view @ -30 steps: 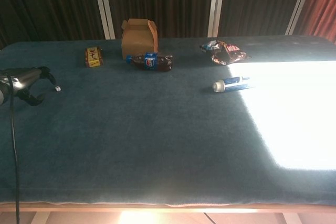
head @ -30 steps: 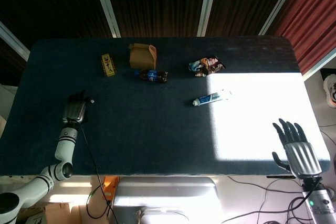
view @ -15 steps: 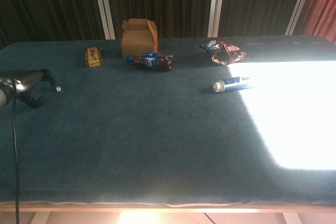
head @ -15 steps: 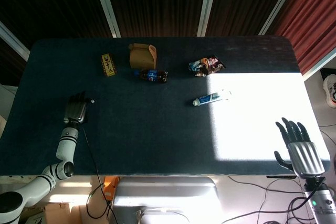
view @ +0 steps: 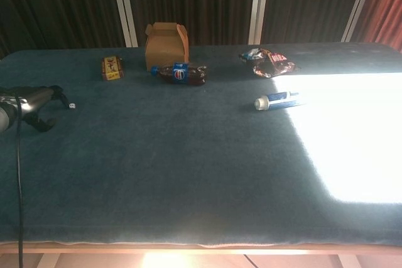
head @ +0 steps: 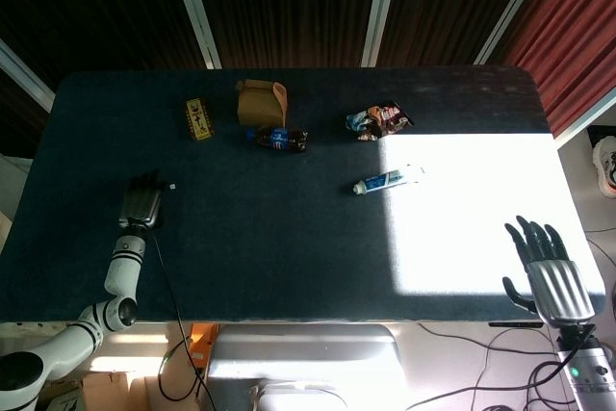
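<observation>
The robot's left hand [head: 141, 206] rests low over the near left part of a dark blue table [head: 289, 247], fingers loosely spread and holding nothing; a tiny white speck [head: 171, 184] lies just beyond its fingertips. Farther back, from left to right, sit a small yellow packet [head: 198, 118], a brown cardboard box [head: 262, 100] and, just in front of the box, a cola bottle [head: 276, 139] lying on its side. Right of centre lie a crumpled snack bag [head: 378, 121] and a toothpaste tube [head: 387, 180] at the edge of a bright sun patch. The right hand [head: 547, 268] hovers off the table's near right corner, fingers wide apart, empty.
</observation>
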Tool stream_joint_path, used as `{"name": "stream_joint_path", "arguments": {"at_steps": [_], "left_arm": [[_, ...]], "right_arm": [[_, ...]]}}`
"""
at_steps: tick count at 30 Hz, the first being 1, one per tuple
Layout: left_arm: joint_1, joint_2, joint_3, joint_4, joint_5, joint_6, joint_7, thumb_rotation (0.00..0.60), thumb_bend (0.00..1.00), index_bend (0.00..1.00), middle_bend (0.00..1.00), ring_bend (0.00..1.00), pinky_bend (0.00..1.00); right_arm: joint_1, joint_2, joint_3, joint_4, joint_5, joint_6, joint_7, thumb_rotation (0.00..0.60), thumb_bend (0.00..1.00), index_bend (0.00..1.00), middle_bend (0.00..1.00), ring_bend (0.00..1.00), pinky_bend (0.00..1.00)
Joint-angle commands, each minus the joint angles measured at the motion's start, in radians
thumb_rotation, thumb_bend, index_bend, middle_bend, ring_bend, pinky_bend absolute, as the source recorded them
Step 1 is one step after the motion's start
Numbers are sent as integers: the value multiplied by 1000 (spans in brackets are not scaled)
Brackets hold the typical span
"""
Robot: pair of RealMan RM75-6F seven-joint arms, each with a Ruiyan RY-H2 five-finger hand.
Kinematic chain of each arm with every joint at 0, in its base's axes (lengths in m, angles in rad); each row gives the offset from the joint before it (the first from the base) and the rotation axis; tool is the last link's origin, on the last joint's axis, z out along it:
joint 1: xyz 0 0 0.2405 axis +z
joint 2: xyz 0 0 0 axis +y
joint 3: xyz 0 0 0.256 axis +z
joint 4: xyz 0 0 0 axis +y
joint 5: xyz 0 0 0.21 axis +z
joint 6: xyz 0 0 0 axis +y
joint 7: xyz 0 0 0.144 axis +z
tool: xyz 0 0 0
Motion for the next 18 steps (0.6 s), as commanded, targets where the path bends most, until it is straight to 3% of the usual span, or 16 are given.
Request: {"name": "stream_joint_path", "arguments": {"at_steps": [1, 12, 18], "left_arm": [[1, 2, 2, -12, 5, 7, 1, 600, 574, 270, 0, 0, 103], [13, 21, 21, -84, 26, 66, 39, 600, 576, 270, 0, 0, 103], [84, 145, 52, -333, 144, 269, 30, 600, 568, 218, 0, 0, 103]], "right_arm": [[0, 0, 0, 0, 0, 0, -1, 600, 311, 0, 0, 0, 0], [-1, 1, -1, 1, 0, 0, -1, 600, 311, 0, 0, 0, 0], [0, -3, -2, 5, 1, -2, -12, 600, 310, 0, 0, 0, 0]]}}
